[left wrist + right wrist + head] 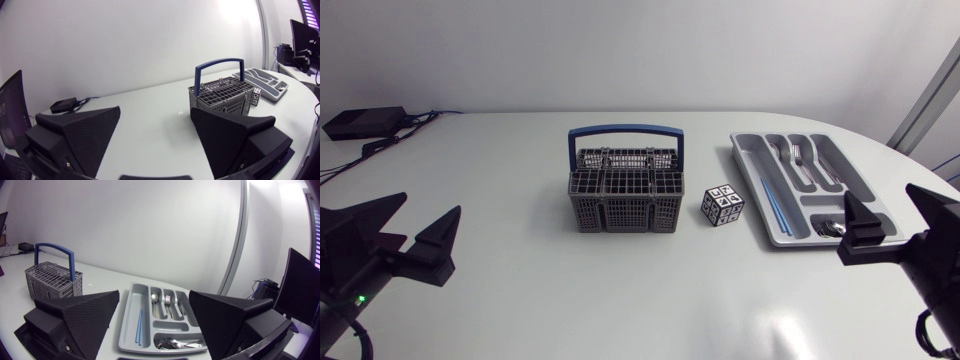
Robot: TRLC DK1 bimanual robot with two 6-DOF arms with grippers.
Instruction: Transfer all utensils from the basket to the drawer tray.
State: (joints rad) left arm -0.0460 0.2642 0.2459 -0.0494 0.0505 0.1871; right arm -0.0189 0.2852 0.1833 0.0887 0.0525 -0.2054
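Left tool (428, 207) and right tool (880, 195) sit fingers-apart, empty, at the bench (520, 290) sides, probably because the grey blue-handled plastic basket (625, 212) shows no utensils and steel cutlery (798, 157) lies in the grey plastic drawer tray (745, 168).

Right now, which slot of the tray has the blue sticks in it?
The long outer slot on the tray's side nearest the basket. The blue sticks lie only there; cutlery in the other slots is silver.

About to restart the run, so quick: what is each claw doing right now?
Left claw: open, holding nothing.
Right claw: open, holding nothing.
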